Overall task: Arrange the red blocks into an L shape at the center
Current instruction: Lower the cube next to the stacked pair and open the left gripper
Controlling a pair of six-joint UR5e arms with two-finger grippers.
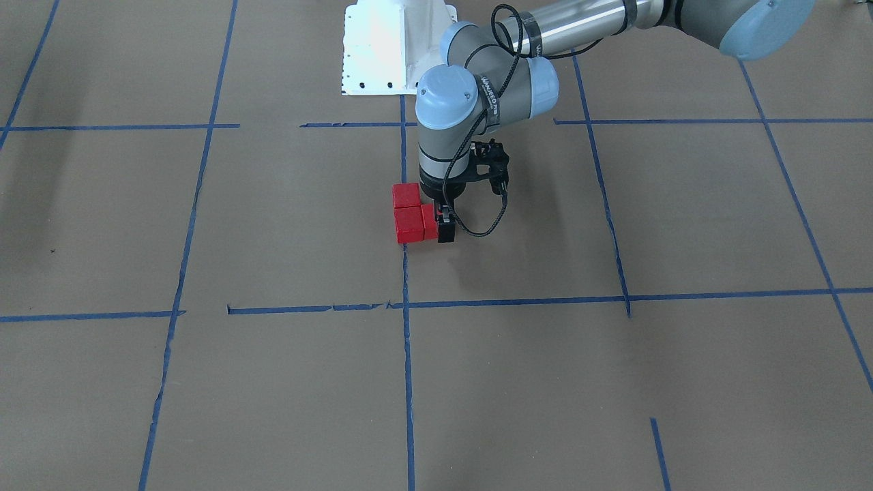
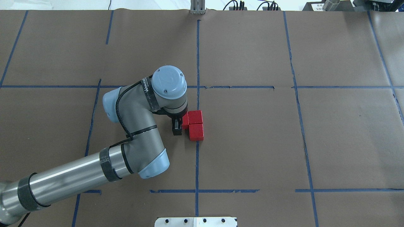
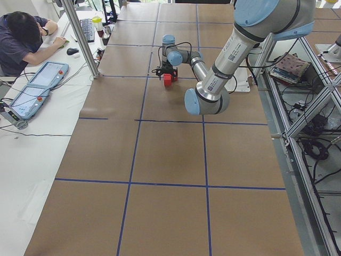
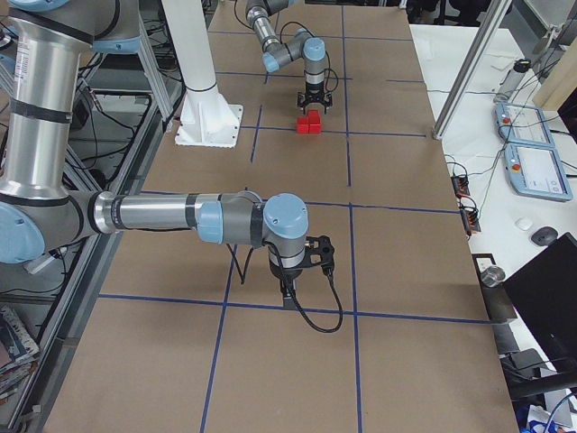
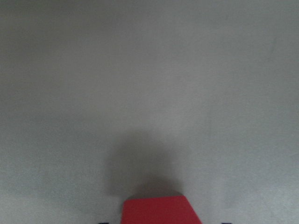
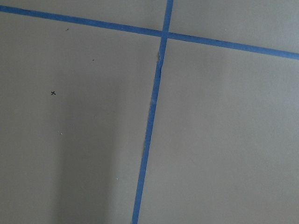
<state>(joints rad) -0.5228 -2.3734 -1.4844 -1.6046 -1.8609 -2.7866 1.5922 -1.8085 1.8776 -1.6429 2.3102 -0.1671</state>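
- The blocks (image 2: 196, 131) lie at the center (image 2: 210, 126). Seen from overhead, two are set in a touching column on the tape line (image 2: 197, 157). The third block (image 2: 185, 120) is set against the left side of the far one, so an L appears formed.
- The third block is bracketed by the left end effector (image 2: 180, 125); it is already freed.
- If that end effector were lifted before being fully opened, the third block would likely stay in place and the L be unbroken.
- A sideways withdrawal could knock the column off the line.
- The right end effector (image 4: 288, 290) is seen well apart, toward the right end of the desk (image 2: 252, 142); its opening cannot be told.
- No container is seen on the desk.
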